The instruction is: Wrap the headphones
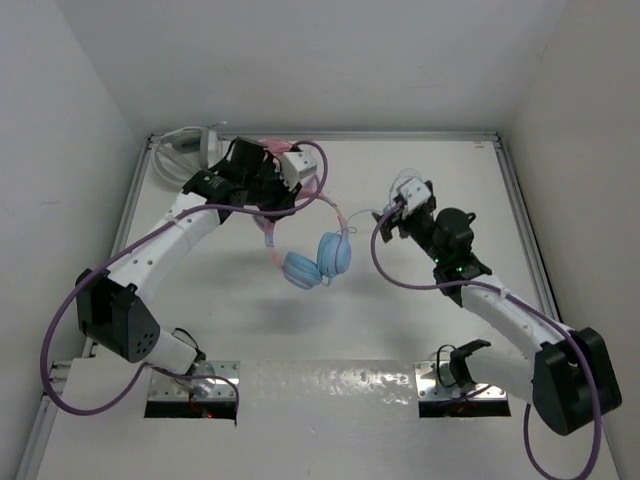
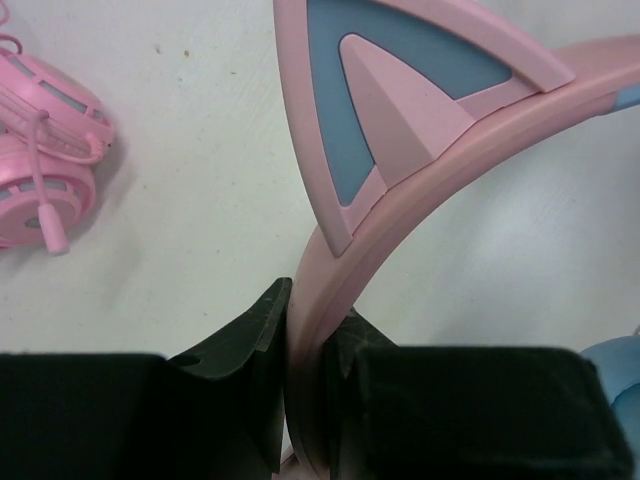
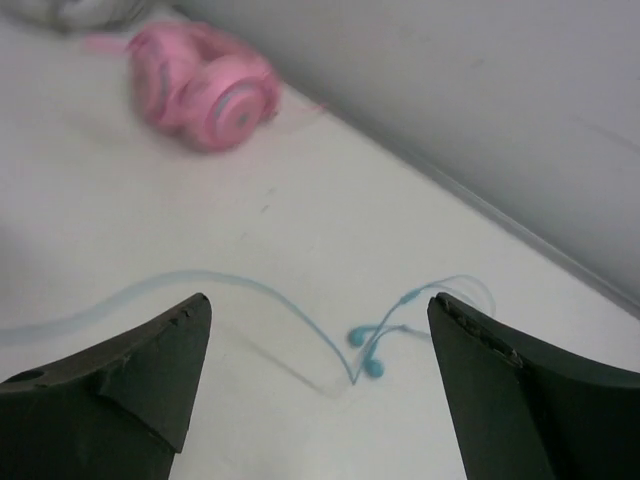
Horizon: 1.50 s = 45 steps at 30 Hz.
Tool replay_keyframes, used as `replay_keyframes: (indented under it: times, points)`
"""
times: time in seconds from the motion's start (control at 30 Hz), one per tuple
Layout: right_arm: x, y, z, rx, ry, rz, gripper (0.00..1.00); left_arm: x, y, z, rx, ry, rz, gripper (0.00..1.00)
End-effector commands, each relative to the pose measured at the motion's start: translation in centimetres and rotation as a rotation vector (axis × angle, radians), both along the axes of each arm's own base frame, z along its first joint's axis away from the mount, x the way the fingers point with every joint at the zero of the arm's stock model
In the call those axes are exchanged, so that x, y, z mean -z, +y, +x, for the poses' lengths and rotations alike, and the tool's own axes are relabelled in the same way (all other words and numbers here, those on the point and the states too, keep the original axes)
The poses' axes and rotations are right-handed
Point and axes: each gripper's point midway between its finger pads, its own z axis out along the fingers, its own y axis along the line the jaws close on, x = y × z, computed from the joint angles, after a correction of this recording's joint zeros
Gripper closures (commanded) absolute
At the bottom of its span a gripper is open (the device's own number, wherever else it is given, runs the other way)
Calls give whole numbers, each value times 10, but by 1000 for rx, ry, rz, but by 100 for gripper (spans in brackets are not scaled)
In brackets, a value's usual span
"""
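Now the left claw is clamped tight on the pink band of the headphones, right under a cat ear. The blue cups are near the middle of the worktop. The right claw is wide apart, over the thin blue cable. I think it should come down, pinch the cable softly, and loop it round the band without pulling hard. The worktop is white and smooth, with white walls around it. Pink headphones lie at the back.
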Motion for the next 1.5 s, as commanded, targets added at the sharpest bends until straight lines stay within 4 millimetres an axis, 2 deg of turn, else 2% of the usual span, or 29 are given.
replay_keyframes:
  times: [0.0,0.1,0.23,0.3,0.47,0.5,0.53,0.6,0.63,0.67,0.7,0.77,0.83,0.87,0.9,1.03,1.07,1.13,1.17,1.2,1.3,1.33,1.37,1.4,1.43,1.47]
  points:
    - [13,36,-25,-276,-174,-105,11,-24,-5,-12,48,10,-60,100]
    - [22,36,-38,-304,-298,-129,10,-39,-4,-11,31,-9,-64,100]
    - [51,28,-26,-256,-283,-213,9,-67,-2,-9,14,-49,-80,100]
    - [59,27,-19,-247,-272,-257,9,-74,-2,-10,10,-49,-90,100]
    - [66,27,22,-179,-278,-315,7,-79,-4,-14,17,-39,-111,100]
    - [58,25,37,-146,-298,-320,7,-78,-4,-15,16,-37,-111,100]
    - [73,25,47,-142,-264,-327,7,-81,-3,-15,12,-45,-112,100]
    - [58,22,69,-100,-306,-267,9,-85,-2,-18,14,-50,-120,100]
    - [56,22,76,-89,-316,-242,11,-87,-3,-19,16,-52,-123,100]
    - [68,22,85,-84,-294,-227,22,-88,-3,-20,20,-52,-127,100]
    - [52,21,97,-66,-334,-177,29,-89,-3,-22,26,-47,-130,100]
    - [58,25,107,-74,-327,-145,44,-88,-3,-22,26,-46,-129,100]
    - [43,36,102,-123,-367,-72,68,-82,-1,-22,16,-40,-118,100]
    - [27,34,94,-118,-424,-23,95,-78,0,-21,12,-37,-111,100]
    - [18,29,90,-87,-429,64,100,-75,1,-17,-3,-43,-102,100]
    - [-2,7,75,-22,-447,96,100,-51,2,-13,-15,-12,-79,100]
    - [-13,3,69,-20,-455,121,100,-48,0,-13,-3,-3,-85,100]
    - [-23,-10,70,5,-439,159,100,-44,-2,-13,13,3,-84,100]
    - [-39,-14,67,7,-448,200,100,-43,-4,-12,19,1,-89,100]
    - [-45,-18,68,21,-450,218,100,-39,-4,-12,17,6,-87,100]
    - [-75,-29,77,79,-465,248,100,-32,-4,-9,9,6,-85,100]
    - [-83,-31,89,110,-436,257,100,-31,-5,-9,11,9,-86,100]
    - [-86,-31,96,120,-411,263,100,-31,-7,-11,19,16,-95,100]
    - [-69,-30,108,135,-324,235,100,-31,-8,-12,24,20,-101,100]
    - [-87,-30,119,145,-340,242,100,-34,-9,-13,28,19,-108,100]
    - [-75,-29,131,156,-300,235,100,-38,-10,-15,36,19,-121,100]
